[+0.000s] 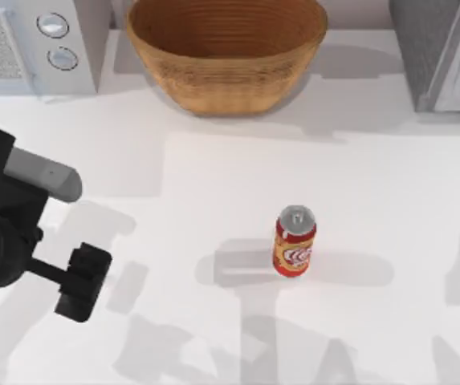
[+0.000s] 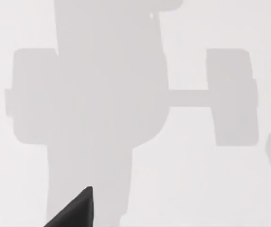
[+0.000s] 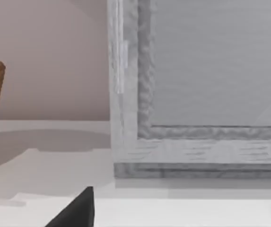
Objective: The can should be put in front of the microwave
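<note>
The red-and-orange can (image 1: pixel 295 242) stands upright on the white table, a little right of the middle, with its silver top up. The light grey-white microwave (image 1: pixel 37 44) with two round knobs sits at the back left corner. My left gripper (image 1: pixel 83 282) hovers over the table's front left, well left of the can and apart from it, with nothing near it. A black part of my right gripper (image 3: pixel 77 212) shows in the right wrist view, which faces the darker speckled appliance (image 3: pixel 196 90) at the back right.
A large woven basket (image 1: pixel 225 52) stands at the back middle, between the microwave and the darker grey speckled appliance (image 1: pixel 442 52). Bare white tabletop (image 1: pixel 213 176) lies between the can and the microwave. The left wrist view looks down on bare table with arm shadows.
</note>
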Robot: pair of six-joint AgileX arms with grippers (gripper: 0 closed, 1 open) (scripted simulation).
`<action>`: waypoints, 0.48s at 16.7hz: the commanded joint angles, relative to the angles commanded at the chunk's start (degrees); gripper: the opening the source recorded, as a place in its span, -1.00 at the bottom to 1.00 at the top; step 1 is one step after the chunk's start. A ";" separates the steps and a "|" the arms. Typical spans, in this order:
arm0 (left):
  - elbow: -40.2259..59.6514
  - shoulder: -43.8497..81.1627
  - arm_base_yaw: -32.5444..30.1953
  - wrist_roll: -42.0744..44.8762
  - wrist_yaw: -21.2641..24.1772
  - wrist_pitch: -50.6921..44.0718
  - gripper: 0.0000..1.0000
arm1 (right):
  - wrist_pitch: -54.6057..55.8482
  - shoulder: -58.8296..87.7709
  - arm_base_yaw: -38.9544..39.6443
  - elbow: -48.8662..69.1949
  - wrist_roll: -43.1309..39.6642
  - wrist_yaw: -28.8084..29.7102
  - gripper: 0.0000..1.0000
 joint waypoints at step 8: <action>41.09 43.28 -14.90 -0.88 -0.44 -27.16 1.00 | 0.00 0.00 0.00 0.00 0.00 0.00 1.00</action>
